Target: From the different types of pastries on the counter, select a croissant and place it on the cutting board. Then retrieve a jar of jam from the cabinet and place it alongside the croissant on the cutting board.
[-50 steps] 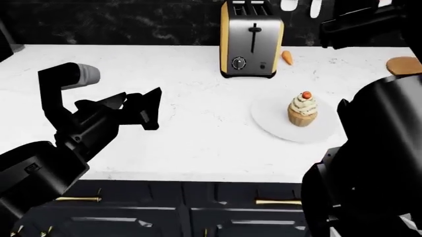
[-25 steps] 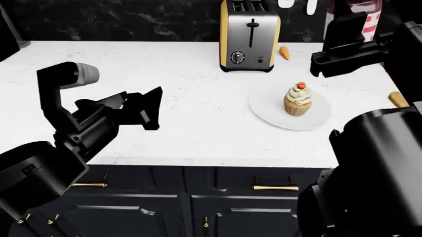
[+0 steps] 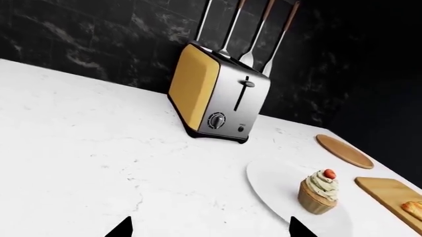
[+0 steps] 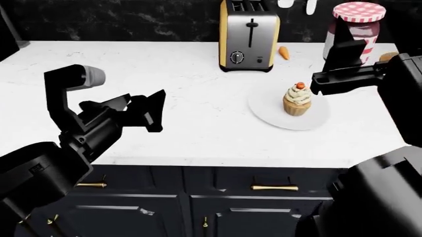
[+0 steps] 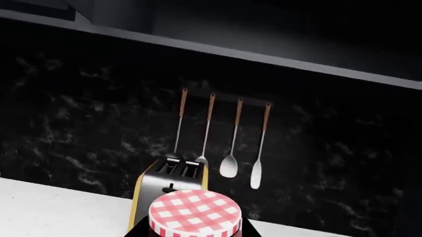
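Note:
My right gripper [image 4: 349,49] is shut on the jar of jam [image 4: 358,27], which has a red-and-white checkered lid, and holds it in the air above the counter's [image 4: 197,128] back right. The lid also shows in the right wrist view [image 5: 194,213]. The wooden cutting board [image 3: 390,192] lies at the right edge of the left wrist view, with the croissant [image 3: 414,208] on it. In the head view my right arm hides both. The cupcake [image 4: 298,99] stands on a white plate [image 4: 264,109]. My left gripper [image 4: 148,111] is open and empty over the counter's left part.
A yellow and steel toaster [image 4: 249,34] stands at the back by the dark wall, with a small carrot [image 4: 284,53] to its right. A round wooden plate [image 3: 344,151] lies behind the cutting board. Several utensils [image 5: 231,143] hang on the wall above the toaster.
My right gripper has come down into the head view with the jam jar, now fully visible at the upper right. My left arm has barely moved.

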